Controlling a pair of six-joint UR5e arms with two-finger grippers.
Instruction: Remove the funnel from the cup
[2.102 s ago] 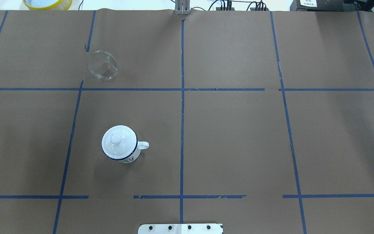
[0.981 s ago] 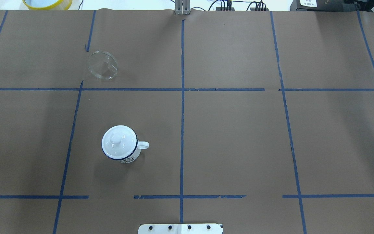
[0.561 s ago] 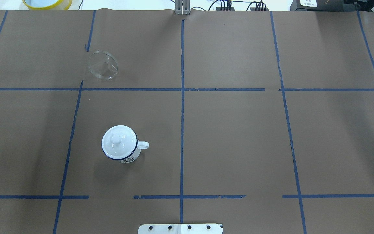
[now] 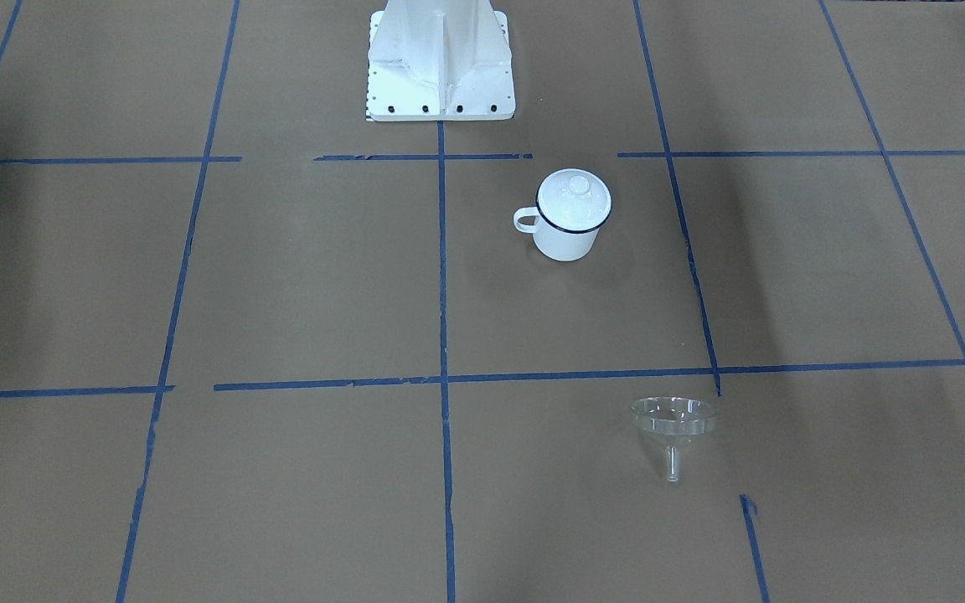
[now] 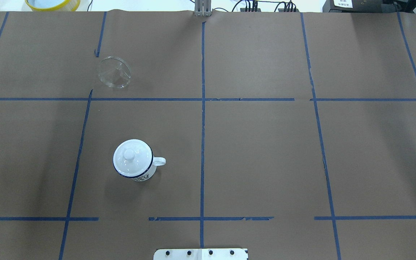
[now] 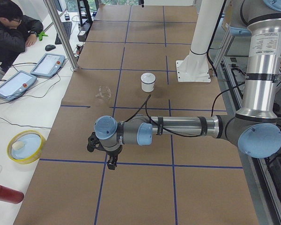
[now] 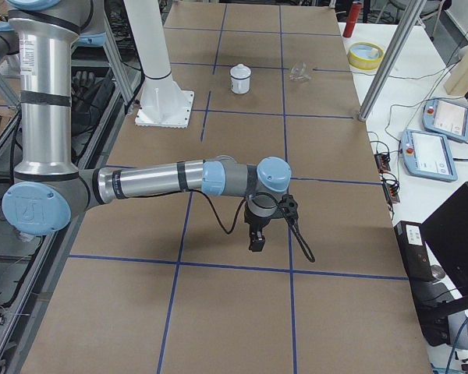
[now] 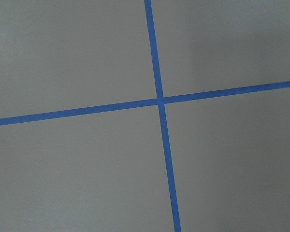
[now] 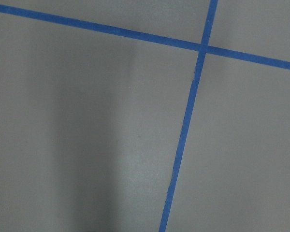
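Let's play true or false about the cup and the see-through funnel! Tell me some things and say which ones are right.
1. The funnel is sitting inside the cup. False: it lies on the brown paper, well apart from the cup.
2. The cup has a white knobbed lid on top. True.
3. The cup's handle points at the funnel. False: it points sideways, toward the blue tape line down the middle of the table.
4. The cup is closer to the robot's base than the funnel is. True.
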